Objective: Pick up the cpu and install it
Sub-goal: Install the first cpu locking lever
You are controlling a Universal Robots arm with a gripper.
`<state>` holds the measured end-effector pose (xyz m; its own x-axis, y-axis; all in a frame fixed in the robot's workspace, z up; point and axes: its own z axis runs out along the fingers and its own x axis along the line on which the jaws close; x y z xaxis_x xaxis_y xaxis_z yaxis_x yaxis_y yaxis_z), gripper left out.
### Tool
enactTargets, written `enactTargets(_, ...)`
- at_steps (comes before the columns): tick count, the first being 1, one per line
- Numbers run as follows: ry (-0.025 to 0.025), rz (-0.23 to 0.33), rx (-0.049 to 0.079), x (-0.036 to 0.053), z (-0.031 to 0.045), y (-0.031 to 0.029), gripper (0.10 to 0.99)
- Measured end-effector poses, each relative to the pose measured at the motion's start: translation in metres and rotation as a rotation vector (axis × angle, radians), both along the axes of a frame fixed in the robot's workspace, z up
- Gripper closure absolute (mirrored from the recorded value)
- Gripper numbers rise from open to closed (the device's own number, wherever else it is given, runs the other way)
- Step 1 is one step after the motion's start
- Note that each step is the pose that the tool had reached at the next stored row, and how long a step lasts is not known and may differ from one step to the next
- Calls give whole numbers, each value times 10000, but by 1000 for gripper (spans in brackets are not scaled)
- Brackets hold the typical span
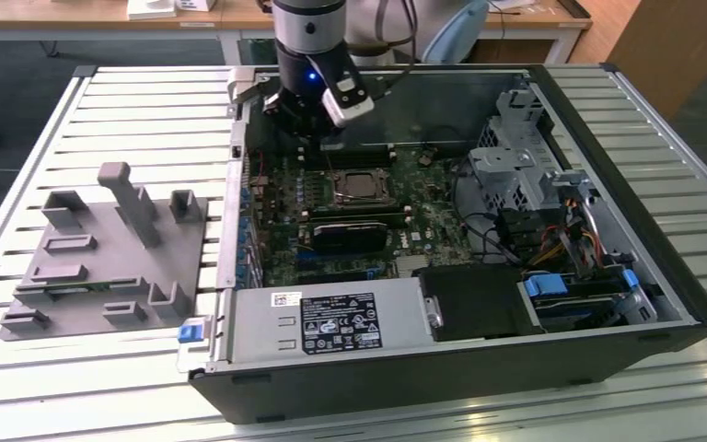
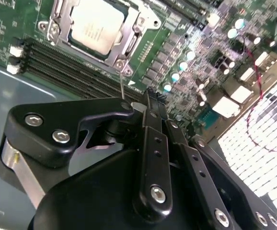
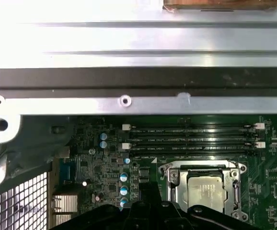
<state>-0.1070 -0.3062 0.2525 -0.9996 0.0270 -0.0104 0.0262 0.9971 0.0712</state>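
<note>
Here, the big open computer case [image 1: 452, 276] is lying on the slatted tabletop [image 1: 108, 120], with the grey peg tray [image 1: 108, 262] sitting beside it. The gripper [image 1: 317, 138] is hanging inside the case, just above the green board [image 1: 366, 230]. The cpu [image 1: 360, 184] is sitting in its socket frame [image 3: 204, 189] near the gripper, and the black fingers [image 2: 153, 139] are looking pressed together, holding nothing.

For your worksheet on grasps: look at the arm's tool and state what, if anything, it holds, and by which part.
Nothing is held. The tool is shut and bare above the motherboard, and the cpu sits in its socket.
</note>
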Motion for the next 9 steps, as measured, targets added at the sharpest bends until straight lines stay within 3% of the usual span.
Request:
enactTargets(5, 1, 0, -4, -3, 0, 82, 980)
enactTargets(9, 1, 2, -12, 9, 0, 114, 980)
